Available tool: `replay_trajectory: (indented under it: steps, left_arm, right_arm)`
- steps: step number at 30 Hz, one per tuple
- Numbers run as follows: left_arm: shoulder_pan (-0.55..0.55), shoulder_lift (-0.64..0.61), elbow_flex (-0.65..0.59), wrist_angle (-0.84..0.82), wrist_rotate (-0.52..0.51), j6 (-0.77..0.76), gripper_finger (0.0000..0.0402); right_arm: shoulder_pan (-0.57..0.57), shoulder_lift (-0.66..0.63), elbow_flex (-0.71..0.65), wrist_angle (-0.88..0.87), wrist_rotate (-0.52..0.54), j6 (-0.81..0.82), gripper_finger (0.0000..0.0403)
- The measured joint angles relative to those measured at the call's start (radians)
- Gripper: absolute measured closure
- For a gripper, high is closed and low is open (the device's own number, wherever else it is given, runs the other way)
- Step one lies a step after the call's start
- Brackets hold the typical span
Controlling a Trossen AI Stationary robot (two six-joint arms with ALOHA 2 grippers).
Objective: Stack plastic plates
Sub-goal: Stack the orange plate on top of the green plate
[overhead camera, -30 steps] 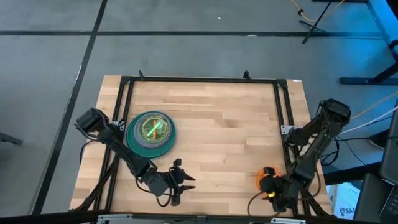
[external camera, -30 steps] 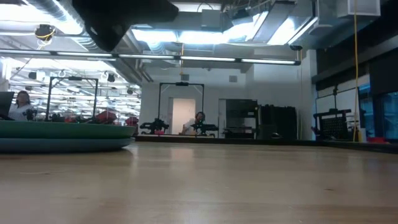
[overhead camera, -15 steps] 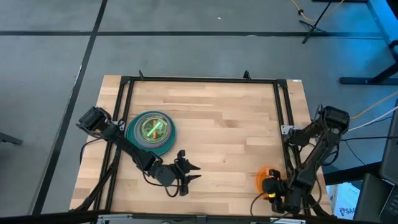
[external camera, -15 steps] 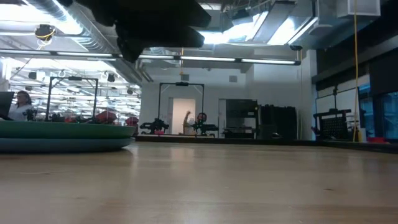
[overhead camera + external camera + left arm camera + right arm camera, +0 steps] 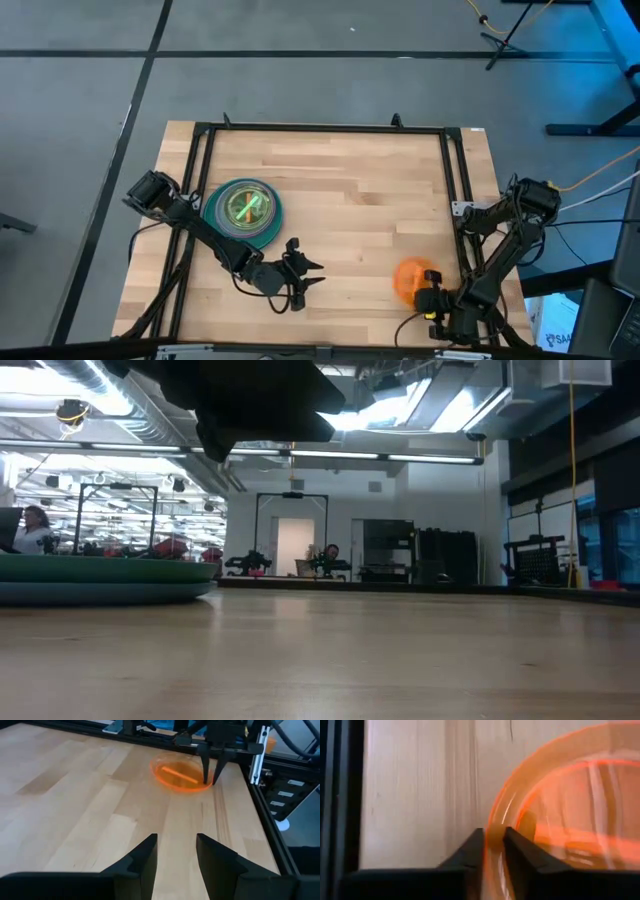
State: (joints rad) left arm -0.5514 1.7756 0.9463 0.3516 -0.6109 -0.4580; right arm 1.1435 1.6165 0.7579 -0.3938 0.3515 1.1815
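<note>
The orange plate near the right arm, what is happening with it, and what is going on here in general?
The right gripper is pinching the rim of the orange plate at the table's near right corner, the plate lying over the wood. The left gripper hangs open over the near middle of the table, holding nothing. A stack of plates sits on the left side, so this orange one looks like the last one outside the stack.

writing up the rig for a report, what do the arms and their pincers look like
Both arms are dark, nearly black, built of slim jointed links with bulkier housings at the joints. Each ends in a two-finger pincer: the left pincer has flat, tapering black fingers. The right pincer has a yellow patch near its wrist. Loose dark cables loop beside both arms.
</note>
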Motion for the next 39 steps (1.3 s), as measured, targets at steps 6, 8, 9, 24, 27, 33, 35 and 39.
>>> replay_trajectory:
  steps: [6,8,9,24,27,33,35,39]
  left_arm:
    - [0.004,0.011,0.0,0.013,0.002,0.0,0.0273]
    - [0.01,0.028,0.0,0.026,0.012,-0.002,0.0273]
    - [0.015,0.044,0.001,0.05,0.02,-0.004,0.0273]
    - [0.042,0.247,0.124,0.175,-0.006,-0.011,0.0273]
    - [0.046,0.246,0.146,0.129,-0.002,0.022,0.0273]
    - [0.081,0.247,0.149,0.107,0.096,0.194,0.0273]
    - [0.1,0.247,0.15,0.106,0.15,0.27,0.0273]
    - [0.139,0.246,0.15,0.094,0.255,0.417,0.0273]
  right_arm:
    - [-0.09,0.0,0.033,0.019,0.041,-0.377,0.0389]
    - [-0.134,0.0,0.033,0.059,0.042,-0.497,0.0385]
    - [-0.155,0.0,0.033,0.079,0.044,-0.56,0.0388]
    - [-0.453,0.057,0.031,0.203,-0.004,-0.851,0.0366]
    - [-0.459,0.06,0.03,0.213,-0.004,-0.852,0.0322]
    - [-0.426,0.022,0.059,0.211,-0.014,-0.872,0.0234]
    - [-0.399,0.006,0.071,0.211,-0.002,-0.85,0.0216]
    - [-0.344,-0.007,0.094,0.221,0.064,-0.769,0.02]
